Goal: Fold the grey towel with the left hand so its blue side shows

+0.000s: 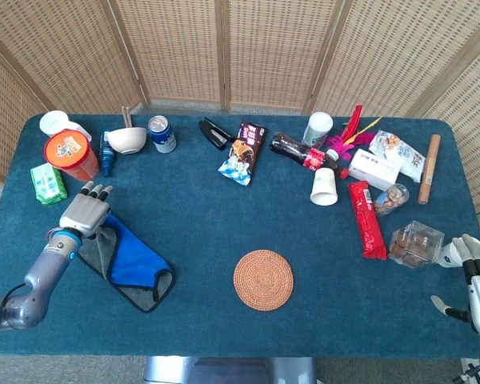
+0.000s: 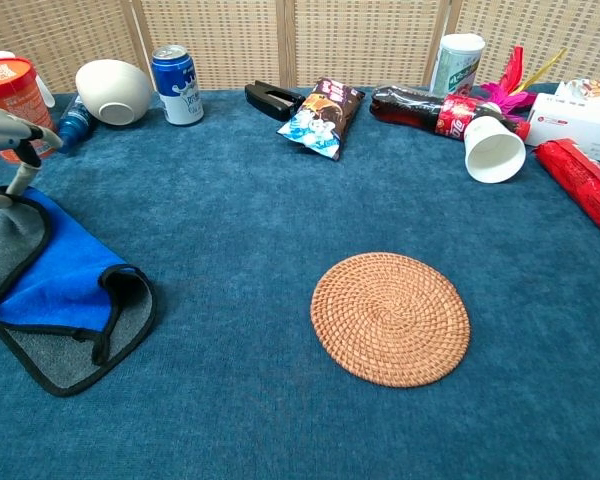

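The left hand (image 1: 84, 213), fingers holding the towel's corner, should let go and be lifted clear without dragging the folded grey towel (image 1: 128, 260)

Orange tub (image 1: 70, 155) just beyond left hand (image 1: 84, 214)

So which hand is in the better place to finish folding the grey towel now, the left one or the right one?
The left. The left hand is right at the far corner of the grey towel, whose blue side already shows. The right hand is at the opposite table edge, far from it.
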Tool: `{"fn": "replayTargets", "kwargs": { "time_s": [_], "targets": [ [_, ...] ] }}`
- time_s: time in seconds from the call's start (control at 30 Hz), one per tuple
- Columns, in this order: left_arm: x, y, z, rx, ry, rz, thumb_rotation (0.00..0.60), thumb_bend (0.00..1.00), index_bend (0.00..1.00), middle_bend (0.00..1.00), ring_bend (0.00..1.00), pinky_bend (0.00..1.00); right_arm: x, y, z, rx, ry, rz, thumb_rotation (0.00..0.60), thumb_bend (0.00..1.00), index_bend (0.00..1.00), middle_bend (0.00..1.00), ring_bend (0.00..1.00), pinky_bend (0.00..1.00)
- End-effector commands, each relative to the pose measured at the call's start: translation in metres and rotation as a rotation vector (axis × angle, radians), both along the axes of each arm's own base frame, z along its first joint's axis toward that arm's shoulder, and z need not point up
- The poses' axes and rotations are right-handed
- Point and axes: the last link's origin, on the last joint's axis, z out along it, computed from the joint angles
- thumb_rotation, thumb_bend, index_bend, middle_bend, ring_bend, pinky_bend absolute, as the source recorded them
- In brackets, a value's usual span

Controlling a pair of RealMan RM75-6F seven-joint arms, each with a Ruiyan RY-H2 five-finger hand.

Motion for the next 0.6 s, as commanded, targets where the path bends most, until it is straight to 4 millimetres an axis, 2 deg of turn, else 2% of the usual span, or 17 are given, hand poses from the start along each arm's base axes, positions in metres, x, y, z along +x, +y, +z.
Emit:
{"fn": "replayTargets", "kwargs": {
  "time_s": [0.03, 0.23, 0.6],
  "targets": [
    [-0.002, -0.002, 0.002, -0.002, -0.006, 0.004, 0.6, 0.5, 0.7, 0.0, 0.0, 0.0, 0.0, 0.0, -0.001, 0.004, 0.001, 0.001, 0.6, 0.0, 0.0, 0.0, 0.0, 0.0],
    [-0.005, -0.004, 0.002, -0.012, -0.001, 0.007, 0.6, 0.56, 0.7, 0.0, 0.0, 0.0, 0.001, 0.0, -0.001, 0.002, -0.001, 0.001, 0.6, 0.0, 0.0, 0.0, 0.0, 0.0],
    [-0.016, -0.015, 0.01, -0.002, -0.012, 0.013, 0.6, 0.56, 0.7, 0.0, 0.0, 0.0, 0.001, -0.001, -0.001, 0.002, -0.001, -0.001, 0.6, 0.0, 0.0, 0.0, 0.0, 0.0]
  ]
}}
